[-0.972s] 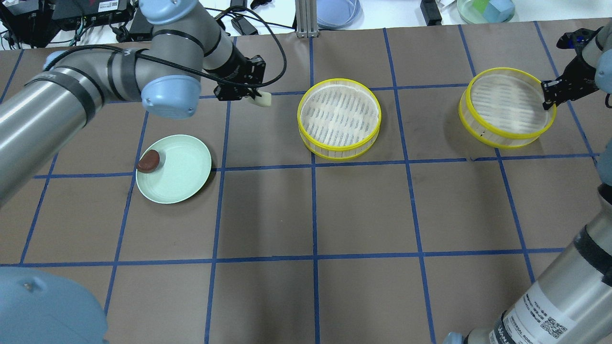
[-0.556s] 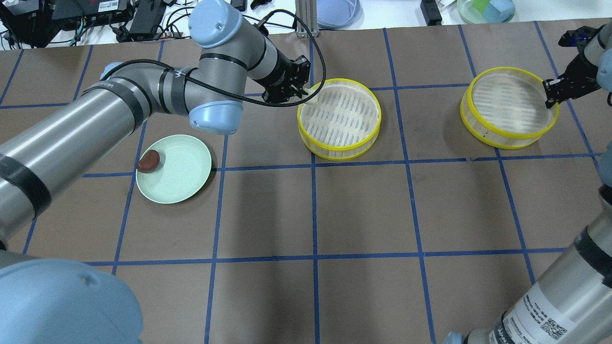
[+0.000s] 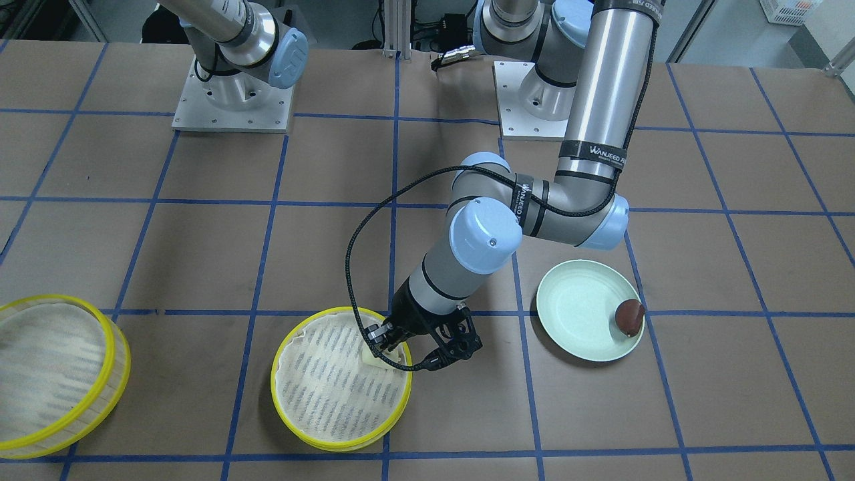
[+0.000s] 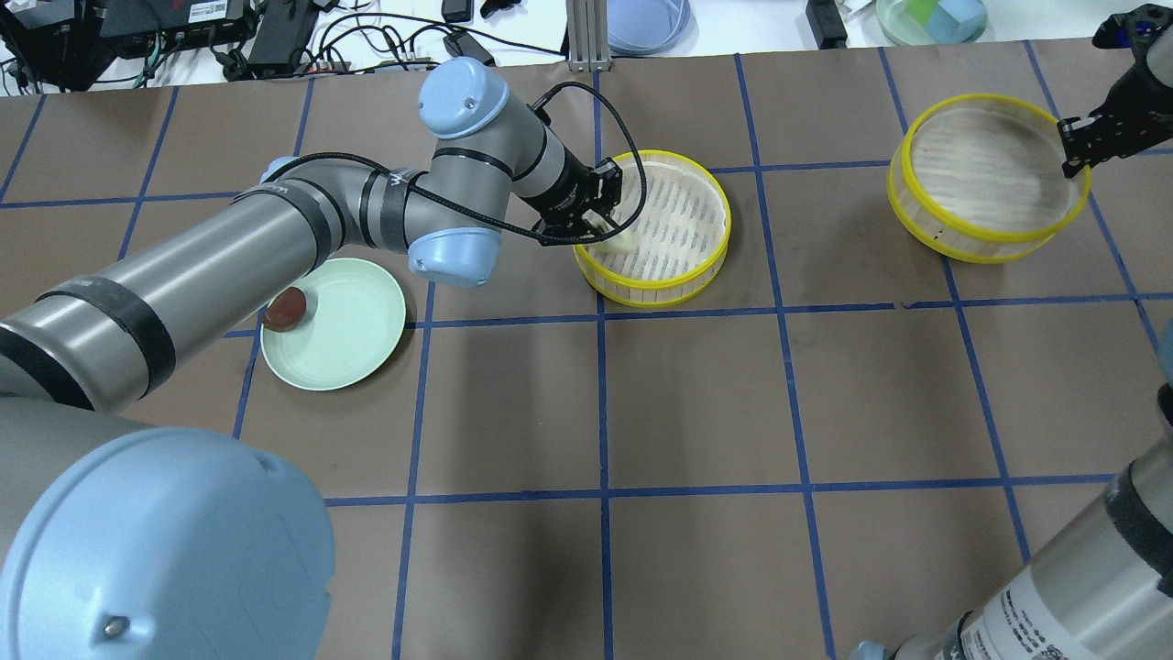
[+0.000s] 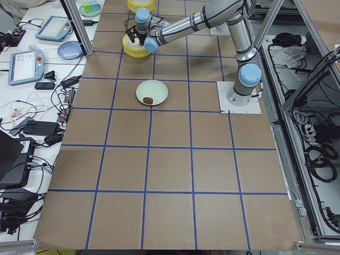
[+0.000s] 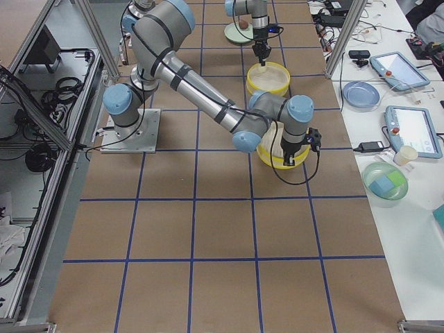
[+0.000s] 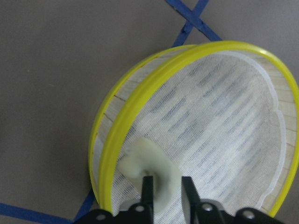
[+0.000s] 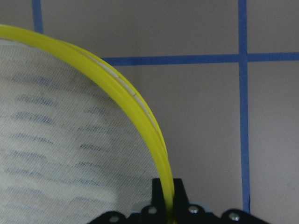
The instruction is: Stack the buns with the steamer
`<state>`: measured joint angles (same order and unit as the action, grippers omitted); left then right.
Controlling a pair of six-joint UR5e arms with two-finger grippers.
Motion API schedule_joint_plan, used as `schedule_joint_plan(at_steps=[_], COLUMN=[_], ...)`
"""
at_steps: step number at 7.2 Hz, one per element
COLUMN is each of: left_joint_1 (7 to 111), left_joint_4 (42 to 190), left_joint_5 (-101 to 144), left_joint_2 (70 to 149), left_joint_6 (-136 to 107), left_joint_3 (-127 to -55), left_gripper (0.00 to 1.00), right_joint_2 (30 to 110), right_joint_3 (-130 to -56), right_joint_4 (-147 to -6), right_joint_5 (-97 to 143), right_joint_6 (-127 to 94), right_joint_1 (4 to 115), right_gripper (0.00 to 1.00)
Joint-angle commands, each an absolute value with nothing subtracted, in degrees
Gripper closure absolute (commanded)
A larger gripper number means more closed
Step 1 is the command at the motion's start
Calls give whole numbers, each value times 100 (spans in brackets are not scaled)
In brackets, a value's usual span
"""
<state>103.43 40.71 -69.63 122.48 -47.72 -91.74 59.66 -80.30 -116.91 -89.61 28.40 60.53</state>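
Note:
My left gripper [image 4: 600,217] is opening to release the pale cream bun [image 4: 620,241] low inside the near-left part of the middle steamer tray [image 4: 680,215]. The left wrist view shows the fingers [image 7: 147,189] parted at the bun [image 7: 149,163] over the white cloth [image 7: 224,130]. The dark reddish-brown bun [image 4: 285,308] lies on the left edge of the pale green plate [image 4: 344,316]. My right gripper [image 4: 1074,139] is shut on the yellow rim of the second steamer tray [image 4: 981,165], which is tilted. The right wrist view shows this grip [image 8: 168,198].
A blue plate [image 4: 646,18], a green bowl with blocks [image 4: 930,16] and cables with electronics [image 4: 183,27] lie beyond the table's far edge. Both arm bases [image 3: 230,93] stand at the robot side. Blue tape lines grid the brown table.
My left arm has swung right with the cream bun and lowered it into the middle tray. My right gripper has lifted its tray and tilted it.

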Motion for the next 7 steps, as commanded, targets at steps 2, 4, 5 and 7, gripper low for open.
schedule_joint_plan(at_steps=[2, 4, 5, 7], left_joint_1=[10319, 9516, 9136, 8564], left_joint_4=[4078, 4654, 5346, 6454], left_joint_5=[-6944, -6788, -6759, -7710], left_joint_2=[12068, 11657, 11358, 11005], left_joint_6=[-4851, -3658, -2925, -684], left_joint_3=[-8957, -8702, -8701, -8701], left_gripper=[0, 0, 0, 0], right_joint_2=[6625, 6959, 7022, 7014], right_joint_3=[-8103, -8156, -8191, -8191], right_joint_4=[-10988, -10820, -10802, -10810], right_joint_5=[-9352, -9360, -9360, -9378], right_joint_6=[2323, 1552, 1034, -422], right_joint_1=[6896, 7599, 8046, 9205], right_gripper=[100, 100, 100, 100])
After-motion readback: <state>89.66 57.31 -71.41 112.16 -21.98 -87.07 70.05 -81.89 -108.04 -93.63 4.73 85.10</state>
